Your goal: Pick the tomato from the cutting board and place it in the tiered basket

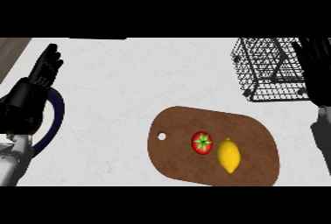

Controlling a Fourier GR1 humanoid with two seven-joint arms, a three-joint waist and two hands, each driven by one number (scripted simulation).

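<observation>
Tomato: red with a green stem star, lying on the cutting board near its middle, at about 5 o'clock from the view's centre.
Lemon: just beside the tomato, at its 4 o'clock, long axis running roughly 12 to 6; the tomato itself is round, so no axis governs the approach.
Cutting board: brown oval on the tabletop, its small hole at 9 o'clock from the tomato.
Left hand: at the view's left edge, fingers straight and together, pointing up toward 12 o'clock, holding nothing; it rests. The tomato lies well apart from it, toward 4 o'clock.
Right arm: only part of it shows at the right edge; the right hand is partly seen beside the basket, its fingers open and pointing up.
Nearer side: judged from the layout, the right arm is closer to the tomato, which lies toward 9 o'clock from it.
Blue ring: partly hidden behind the left forearm.
Tiered basket: black wire, far right, at about 1 o'clock from the tomato, well apart.
</observation>
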